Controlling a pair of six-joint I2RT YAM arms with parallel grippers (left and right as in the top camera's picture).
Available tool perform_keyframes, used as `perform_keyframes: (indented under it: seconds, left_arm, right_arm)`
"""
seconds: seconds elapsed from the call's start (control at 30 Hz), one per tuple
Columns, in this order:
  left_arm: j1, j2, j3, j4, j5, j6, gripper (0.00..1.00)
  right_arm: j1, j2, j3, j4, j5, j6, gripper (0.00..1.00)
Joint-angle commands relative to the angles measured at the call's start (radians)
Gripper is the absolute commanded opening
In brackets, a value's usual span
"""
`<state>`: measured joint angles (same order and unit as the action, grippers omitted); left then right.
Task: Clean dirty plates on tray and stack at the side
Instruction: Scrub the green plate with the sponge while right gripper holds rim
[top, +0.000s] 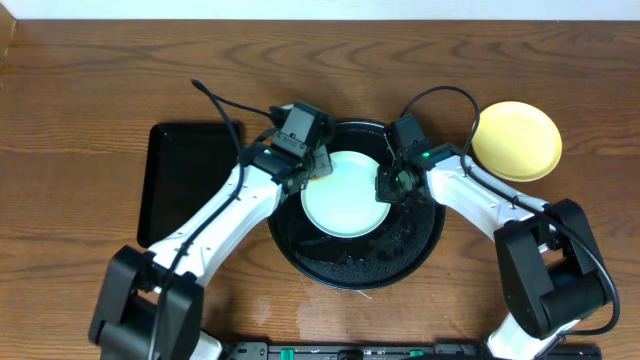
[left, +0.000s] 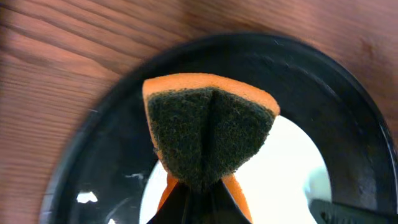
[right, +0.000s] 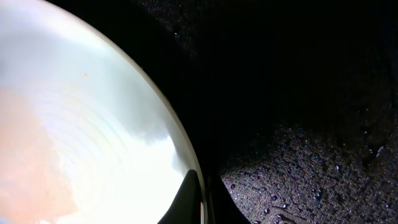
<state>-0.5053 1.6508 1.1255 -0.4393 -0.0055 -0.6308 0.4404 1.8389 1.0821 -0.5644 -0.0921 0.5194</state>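
Note:
A pale mint-white plate (top: 346, 194) lies in the round black tray (top: 400, 262). My left gripper (top: 314, 165) is shut on an orange sponge with a dark green scrub face (left: 210, 140), held over the plate's left rim (left: 292, 162). My right gripper (top: 384, 187) is shut on the plate's right rim (right: 177, 140), one finger above and one below. The plate's face shows a faint orange tint (right: 37, 155) in the right wrist view. The pale yellow plate (top: 516, 140) sits on the table to the right of the tray. The third plate is not in view.
A smaller rectangular black tray (top: 186, 180) lies left of the round tray. The round tray's floor (right: 311, 168) is wet with droplets. Wooden tabletop (top: 100, 90) lies all around.

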Motion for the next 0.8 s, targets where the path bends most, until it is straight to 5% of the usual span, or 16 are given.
perform_keyframes:
  seconds: [0.0,0.23,0.43,0.77]
  left_arm:
    - [-0.028,0.072,0.004,0.004,0.076,0.001,0.08]
    - [-0.080,0.195,0.004,0.093,0.277,0.002,0.07]
    - [-0.085,0.212,0.004,0.101,0.281,0.010,0.07]
    - [-0.067,0.180,0.005,-0.122,-0.070,-0.011,0.07]
  right_arm:
    - [0.001,0.016,0.009,-0.006,0.066,0.019,0.01]
    - [0.001,0.016,0.009,-0.006,0.066,0.019,0.01]
    - [0.001,0.016,0.009,-0.007,0.066,0.019,0.01]
    - [0.001,0.016,0.009,-0.007,0.066,0.019,0.01]
